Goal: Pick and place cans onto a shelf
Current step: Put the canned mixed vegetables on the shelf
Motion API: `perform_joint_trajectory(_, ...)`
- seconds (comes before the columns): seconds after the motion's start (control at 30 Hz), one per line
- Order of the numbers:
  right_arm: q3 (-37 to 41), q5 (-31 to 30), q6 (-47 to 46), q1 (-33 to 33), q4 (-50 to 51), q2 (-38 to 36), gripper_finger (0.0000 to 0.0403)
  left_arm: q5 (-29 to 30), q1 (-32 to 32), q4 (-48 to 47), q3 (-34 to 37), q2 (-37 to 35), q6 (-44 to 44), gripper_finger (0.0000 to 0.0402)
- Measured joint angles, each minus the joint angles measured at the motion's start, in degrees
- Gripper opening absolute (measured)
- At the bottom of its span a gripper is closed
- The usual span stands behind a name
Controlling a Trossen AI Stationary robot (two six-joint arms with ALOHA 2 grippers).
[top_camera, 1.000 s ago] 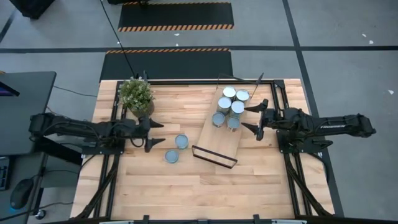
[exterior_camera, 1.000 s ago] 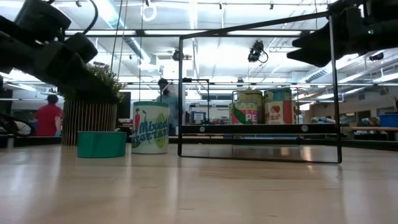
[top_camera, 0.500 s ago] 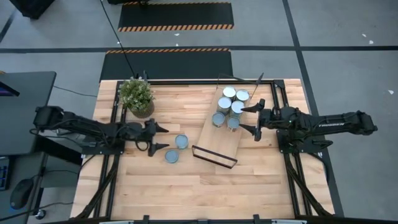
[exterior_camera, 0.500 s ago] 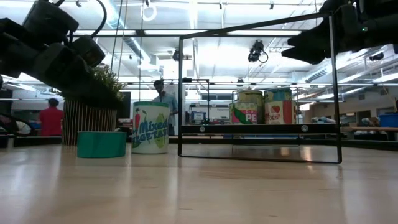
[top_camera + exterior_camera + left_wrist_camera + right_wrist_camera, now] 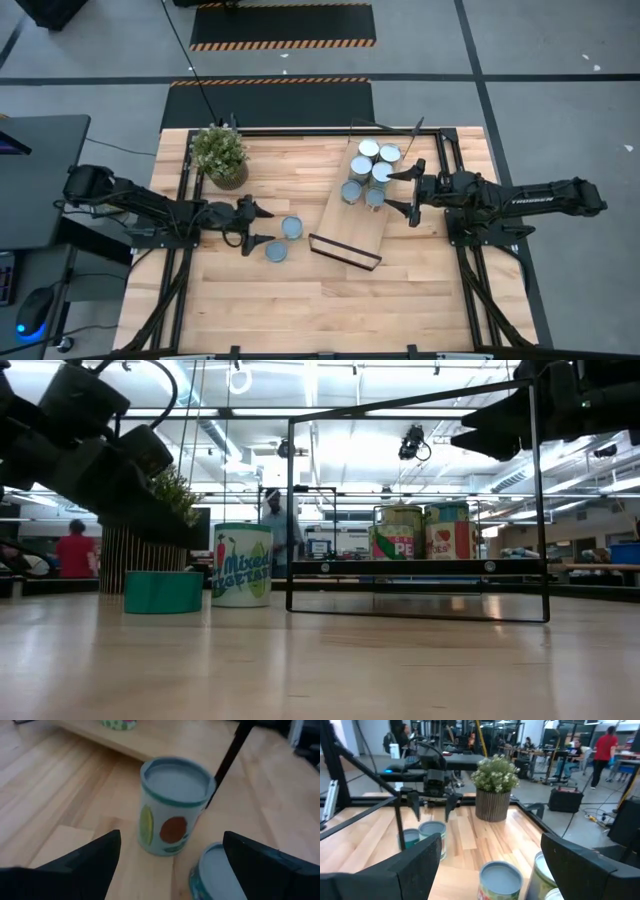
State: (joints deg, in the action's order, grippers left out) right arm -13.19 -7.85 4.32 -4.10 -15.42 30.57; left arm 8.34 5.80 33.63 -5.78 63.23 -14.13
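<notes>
Six cans point(image 5: 371, 172) with silver-blue tops stand upright, clustered at the far end of the angled light-wood shelf point(image 5: 352, 230). Two more cans point(image 5: 284, 238) stand close together on the counter point(image 5: 300, 300), beside the shelf.

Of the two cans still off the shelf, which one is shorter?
The teal-sided can, lying nearer the table's front edge in the high view. The other can, labelled mixed vegetables, stands taller beside it, closer to the shelf.
</notes>
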Motion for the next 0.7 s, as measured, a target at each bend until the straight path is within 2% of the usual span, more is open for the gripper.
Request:
perform_joint_trajectory(0.17, 0.0, 0.5, 0.9, -0.1, -0.1, 1.8, 0.0348, 1.0, 0.0, 0.0, -2.7, 4.8, 0.4, 0.0358)
perform_joint_trajectory(0.5, 0.1, 0.5, 1.9, 0.4, -2.3, 2.4, 0.0348, -1.0, 0.0, 0.0, -11.4, 16.4, 3.4, 0.0358)
perform_joint_trajectory(0.7, 0.1, 0.6, 1.4, 1.3, -2.1, 2.4, 0.0348, -1.1, 0.0, -1.0, -15.4, 20.8, 5.7, 0.0358)
